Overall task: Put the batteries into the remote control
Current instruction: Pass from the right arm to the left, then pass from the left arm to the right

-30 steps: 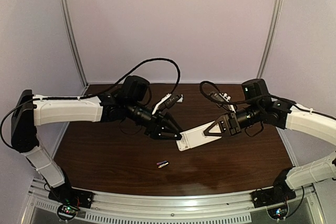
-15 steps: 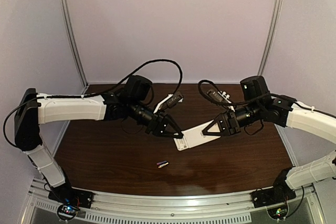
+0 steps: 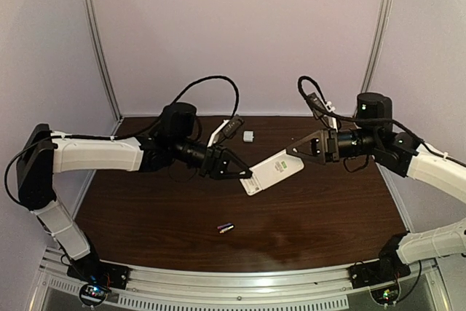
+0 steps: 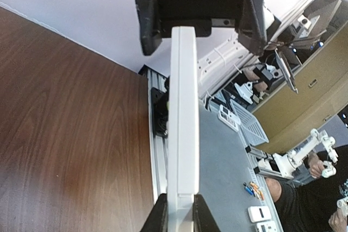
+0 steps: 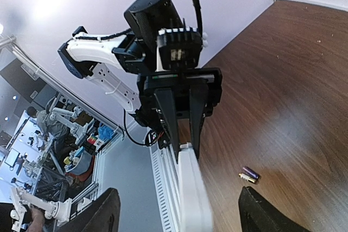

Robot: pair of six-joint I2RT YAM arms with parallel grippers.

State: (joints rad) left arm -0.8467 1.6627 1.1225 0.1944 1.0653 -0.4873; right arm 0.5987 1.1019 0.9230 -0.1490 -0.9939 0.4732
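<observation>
The remote control (image 3: pixel 274 171), a slim white handset with a small green label, hangs above the table. My left gripper (image 3: pixel 244 174) is shut on its lower left end. The left wrist view shows it edge-on (image 4: pixel 182 118), pinched between the two fingers (image 4: pixel 158 217). My right gripper (image 3: pixel 297 152) stands open, its fingers (image 5: pixel 107 210) wide apart either side of the remote's other end (image 5: pixel 193 188) without touching it. Two batteries (image 3: pixel 226 228), also seen from the right wrist (image 5: pixel 249 175), lie together on the wood near the front edge.
A small flat white plastic piece (image 3: pixel 249 136) lies on the dark wooden table (image 3: pixel 145 209) at the back, behind the left gripper. Purple walls close off the back and sides. A metal rail (image 3: pixel 240 282) runs along the front edge.
My right gripper has opened and let go of the remote, and its arm has pulled up and to the right. The left gripper closed on the remote and now carries it alone.
</observation>
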